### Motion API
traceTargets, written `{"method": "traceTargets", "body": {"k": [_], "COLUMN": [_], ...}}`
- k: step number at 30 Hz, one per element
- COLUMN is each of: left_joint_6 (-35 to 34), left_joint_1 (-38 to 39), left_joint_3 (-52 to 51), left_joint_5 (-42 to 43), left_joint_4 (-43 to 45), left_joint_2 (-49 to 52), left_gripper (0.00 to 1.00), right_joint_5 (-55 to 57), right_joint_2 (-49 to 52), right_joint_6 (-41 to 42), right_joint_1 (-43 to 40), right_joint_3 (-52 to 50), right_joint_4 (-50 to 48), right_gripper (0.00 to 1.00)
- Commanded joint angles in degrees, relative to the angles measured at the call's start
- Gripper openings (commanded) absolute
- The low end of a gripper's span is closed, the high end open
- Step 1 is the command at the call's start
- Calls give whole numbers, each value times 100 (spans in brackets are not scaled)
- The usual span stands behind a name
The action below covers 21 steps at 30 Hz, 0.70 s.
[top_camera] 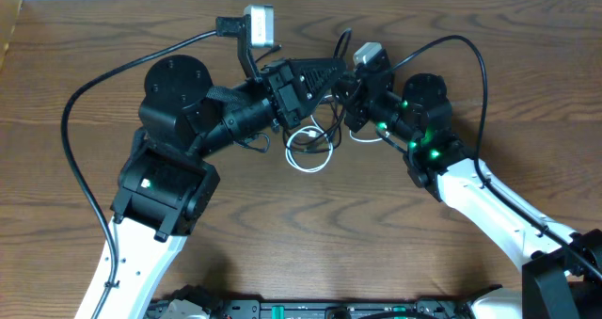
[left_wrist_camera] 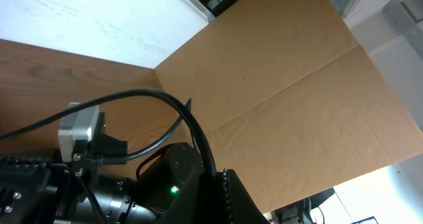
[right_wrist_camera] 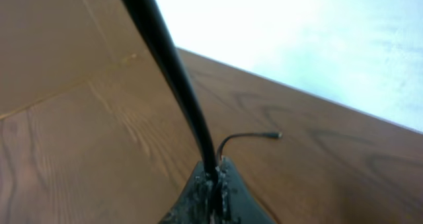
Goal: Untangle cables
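Partly hidden cables (top_camera: 310, 151) beneath left claw (top_camera: 331, 72)

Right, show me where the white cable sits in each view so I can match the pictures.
Overhead: the white cable lies looped at the picture's middle, on the table.
Left wrist: not in it; the table shows only at the left.
Right wrist: not in it; a thin black cable lies on the table.
Shared landmark: the wood-grain table, in all three views.
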<state>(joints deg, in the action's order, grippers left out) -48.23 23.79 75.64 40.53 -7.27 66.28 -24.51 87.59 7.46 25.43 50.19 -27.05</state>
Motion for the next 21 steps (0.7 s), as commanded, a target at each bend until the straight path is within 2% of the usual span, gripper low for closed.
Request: {"method": "traceTargets", "body": {"k": [1, 7, 8, 9, 11, 12, 13, 18, 21], "left_joint_6": [219, 1266, 1399, 1700, 1987, 2188, 2253, 2295, 2293], "left_joint_1": [2, 2, 2, 2, 2, 2, 2, 2, 2], "left_joint_3": [13, 13, 13, 13, 13, 13, 11, 9, 9], "left_joint_5": [76, -15, -81, -350, -835, -1495, -1775, -3158, -3582], "left_joint_4": [55, -162, -284, -638, -1132, -1714, -1961, -3071, -3497], "left_joint_2": [-101, -52, -42, -11, 31, 85, 118, 374, 549], "left_gripper": [8, 9, 15, 33, 48, 61, 65, 67, 67], "right_joint_5": [9, 168, 297, 623, 907, 1067, 1093, 1086, 1088], "right_joint_2": [-2, -2, -2, -2, -2, -4, -7, -94, -260], "right_joint_6": [192, 190, 190, 188, 188, 184, 162, 168, 162], "right_joint_1": [13, 2, 0, -9, -44, -107, -153, -485, -752], "right_joint_3": [70, 70, 70, 70, 70, 70, 70, 72, 129], "right_joint_4": [240, 1263, 1447, 1871, 2304, 2673, 2850, 3574, 3985], "right_gripper": [1, 1, 1, 1, 1, 1, 1, 1, 1]}}
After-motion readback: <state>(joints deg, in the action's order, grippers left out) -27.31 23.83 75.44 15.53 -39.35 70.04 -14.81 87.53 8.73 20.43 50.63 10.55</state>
